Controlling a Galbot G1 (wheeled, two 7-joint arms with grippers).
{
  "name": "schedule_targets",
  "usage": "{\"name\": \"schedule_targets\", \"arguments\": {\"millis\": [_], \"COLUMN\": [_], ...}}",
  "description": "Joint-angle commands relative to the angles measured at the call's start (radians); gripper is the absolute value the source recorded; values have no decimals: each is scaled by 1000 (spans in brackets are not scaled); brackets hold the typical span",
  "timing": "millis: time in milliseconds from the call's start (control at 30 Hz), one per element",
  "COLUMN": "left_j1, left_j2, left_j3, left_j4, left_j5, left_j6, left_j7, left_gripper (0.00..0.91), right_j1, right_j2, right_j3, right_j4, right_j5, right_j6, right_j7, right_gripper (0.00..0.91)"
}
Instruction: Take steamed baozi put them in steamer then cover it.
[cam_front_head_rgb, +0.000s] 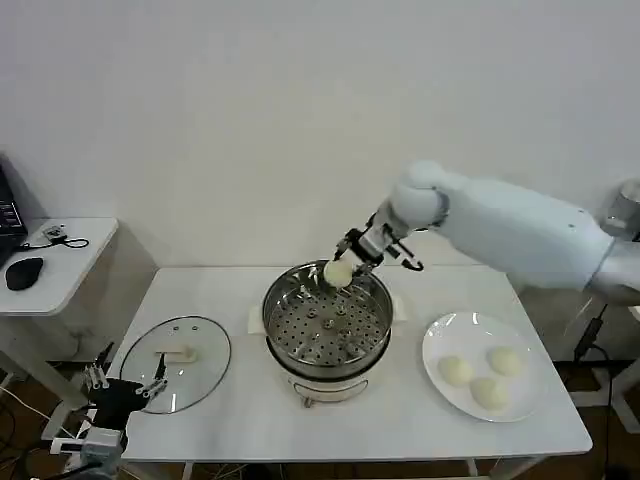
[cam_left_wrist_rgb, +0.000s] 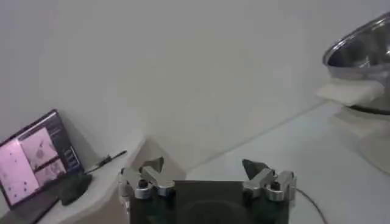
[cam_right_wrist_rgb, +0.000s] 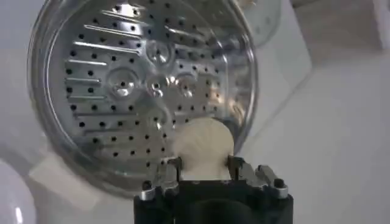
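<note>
My right gripper (cam_front_head_rgb: 342, 268) is shut on one creamy-white baozi (cam_front_head_rgb: 338, 272) and holds it over the far rim of the steamer (cam_front_head_rgb: 326, 322), a shiny steel pot with a perforated tray. From the right wrist the baozi (cam_right_wrist_rgb: 204, 146) sits between the fingers above the holed tray (cam_right_wrist_rgb: 122, 85). Three more baozi (cam_front_head_rgb: 482, 377) lie on the white plate (cam_front_head_rgb: 440, 338) at the right. The glass cover (cam_front_head_rgb: 176, 362) with its cream handle lies flat on the table at the left. My left gripper (cam_front_head_rgb: 125, 383) stands open and empty near the table's front left corner, beside the cover.
A low side table (cam_front_head_rgb: 55, 262) at the far left carries a black mouse (cam_front_head_rgb: 24, 272) and a laptop (cam_left_wrist_rgb: 36, 158). White handles stick out from the steamer's left and right sides. Bare table stretches between steamer and plate.
</note>
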Motion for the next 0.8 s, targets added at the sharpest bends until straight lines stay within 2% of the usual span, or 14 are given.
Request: {"name": "schedule_targets", "arguments": {"millis": [33, 367, 633, 733, 800], "left_j1": [0, -13, -19, -17, -16], "left_j2": [0, 0, 4, 1, 0], "left_j3": [-11, -9, -9, -9, -8], "left_j4": [2, 24, 27, 24, 23], "left_j5": [-5, -9, -11, -11, -11], "left_j6": [1, 0, 0, 0, 0], "left_j7": [-2, -2, -2, -2, -2], "left_gripper": [907, 907, 907, 907, 907], "right_j1": [-62, -128, -157, -163, -162], "right_j2": [102, 157, 195, 200, 198], "right_j3": [-17, 61, 91, 91, 92], "right_j4": [-131, -269, -331, -336, -333], "right_j5": [-211, -375, -419, -420, -421], "right_j6": [210, 312, 352, 363, 373], "right_j7": [59, 119, 157, 165, 175], "right_gripper": [524, 524, 534, 665, 907]}}
